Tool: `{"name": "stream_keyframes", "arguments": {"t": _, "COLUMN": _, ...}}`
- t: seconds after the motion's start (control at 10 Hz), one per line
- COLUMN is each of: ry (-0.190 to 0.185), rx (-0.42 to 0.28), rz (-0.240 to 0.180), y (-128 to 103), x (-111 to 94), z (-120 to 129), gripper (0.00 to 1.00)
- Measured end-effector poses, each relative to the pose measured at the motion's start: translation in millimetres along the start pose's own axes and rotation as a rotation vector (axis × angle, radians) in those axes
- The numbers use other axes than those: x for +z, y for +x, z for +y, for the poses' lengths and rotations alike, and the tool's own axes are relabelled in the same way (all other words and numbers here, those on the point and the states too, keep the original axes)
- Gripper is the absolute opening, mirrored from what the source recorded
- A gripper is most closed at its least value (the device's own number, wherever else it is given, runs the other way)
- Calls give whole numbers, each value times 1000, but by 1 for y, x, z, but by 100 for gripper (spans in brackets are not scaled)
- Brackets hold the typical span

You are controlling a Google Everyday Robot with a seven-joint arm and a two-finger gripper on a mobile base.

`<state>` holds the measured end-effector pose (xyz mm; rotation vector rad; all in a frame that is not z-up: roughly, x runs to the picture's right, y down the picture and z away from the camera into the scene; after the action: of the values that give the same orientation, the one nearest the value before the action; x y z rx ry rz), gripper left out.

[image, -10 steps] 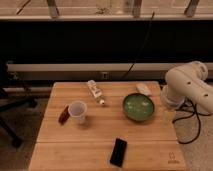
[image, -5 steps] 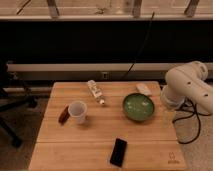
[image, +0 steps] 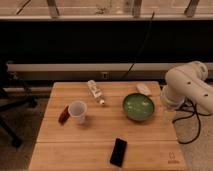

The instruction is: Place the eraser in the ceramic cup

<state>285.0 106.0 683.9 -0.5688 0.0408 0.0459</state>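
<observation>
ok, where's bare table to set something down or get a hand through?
Free: the table's front-left, below the ceramic cup and left of the eraser; front-right, between eraser and edge. Crowded: mid row of reddish stick, cup, bottle, green bowl. The gripper sits right of the bowl.

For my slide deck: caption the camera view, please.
Black eraser lies front on table, white ceramic cup left, robot arm folded right, gripper visible.
</observation>
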Motion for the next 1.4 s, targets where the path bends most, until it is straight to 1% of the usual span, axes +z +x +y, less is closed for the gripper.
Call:
{"name": "stream_keyframes", "arguments": {"t": 0.4, "ry": -2, "rx": -7, "rz": 0, "y": -2, "x": 2, "z": 2, "gripper": 80}}
{"name": "stream_keyframes", "arguments": {"t": 0.7, "ry": -4, "rx": -42, "rz": -4, "y": -22, "x": 6, "z": 6, "gripper": 80}}
{"name": "stream_keyframes", "arguments": {"t": 0.9, "ry": -5, "rx": -56, "rz": -1, "y": -21, "x": 8, "z": 9, "gripper": 80}}
{"name": "stream_keyframes", "arguments": {"t": 1.2, "ry": -12, "rx": -96, "rz": -4, "y": -47, "x": 12, "z": 15, "gripper": 80}}
{"name": "stream_keyframes", "arguments": {"t": 1.4, "ry": -13, "rx": -117, "rz": -3, "y": -55, "x": 14, "z": 18, "gripper": 80}}
